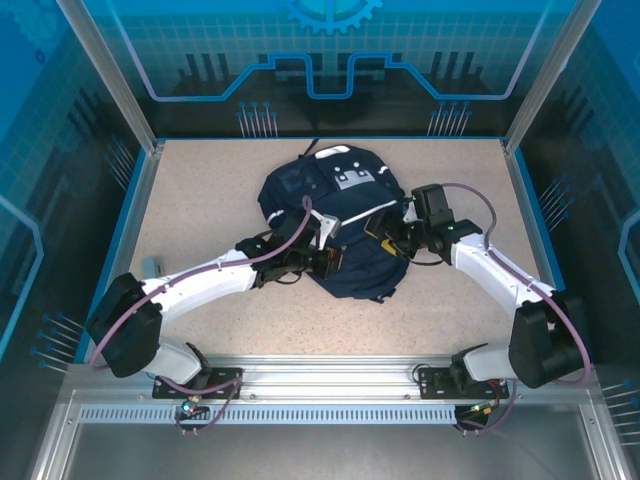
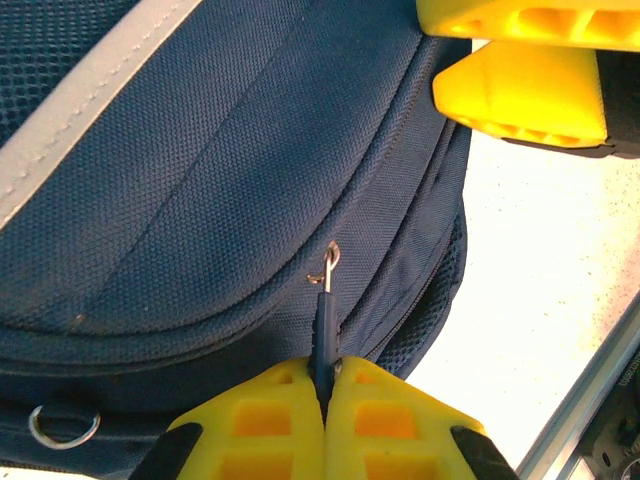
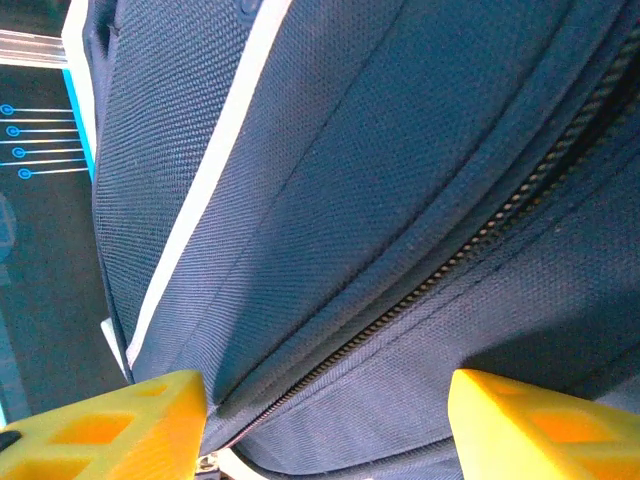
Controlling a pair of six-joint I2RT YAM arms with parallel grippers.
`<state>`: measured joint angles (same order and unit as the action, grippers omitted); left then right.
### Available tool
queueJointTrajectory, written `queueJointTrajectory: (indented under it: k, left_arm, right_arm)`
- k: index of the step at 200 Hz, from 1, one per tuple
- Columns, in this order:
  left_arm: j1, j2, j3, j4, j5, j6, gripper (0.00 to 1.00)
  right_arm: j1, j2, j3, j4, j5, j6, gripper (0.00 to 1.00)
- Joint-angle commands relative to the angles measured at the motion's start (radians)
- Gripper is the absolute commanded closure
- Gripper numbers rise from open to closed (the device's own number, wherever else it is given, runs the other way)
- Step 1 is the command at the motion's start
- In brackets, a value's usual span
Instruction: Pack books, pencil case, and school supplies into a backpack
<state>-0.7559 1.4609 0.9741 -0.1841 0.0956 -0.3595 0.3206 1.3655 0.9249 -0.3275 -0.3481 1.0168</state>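
Left hand [image 2: 325, 392] is clamped shut on the zip pull [image 2: 322, 318] of the backpack [image 1: 330, 200], which lies flat in the middle of the table [image 1: 200, 190]. The right hand [image 3: 325, 420] stands open astride the zip [image 3: 480, 240], gripping nothing. The zip's teeth look meshed there, so I judge the backpack not yet opened for packing, and what may be the pencil case [image 1: 150, 266], small and grey-teal, lies out by the table's left edge. Whether any books are inside I cannot tell, so most of the job looks to be ahead.
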Motion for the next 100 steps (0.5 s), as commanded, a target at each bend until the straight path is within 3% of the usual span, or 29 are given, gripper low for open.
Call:
queueJointTrajectory:
  k: [1,37,100]
  left_arm:
    - [-0.003,0.003,0.047,0.054,0.023,0.006,1.00]
    - [-0.003,-0.002,0.052,0.011,-0.016,0.010,1.00]
    - [0.003,-0.055,0.052,-0.175,-0.266,0.027,1.00]
  right_arm:
    - [0.010,0.029,0.010,0.087,-0.058,0.065,0.35]
    - [0.034,0.082,0.059,0.120,-0.072,0.057,0.38]
    - [0.035,0.090,0.078,-0.015,0.092,0.021,0.76]
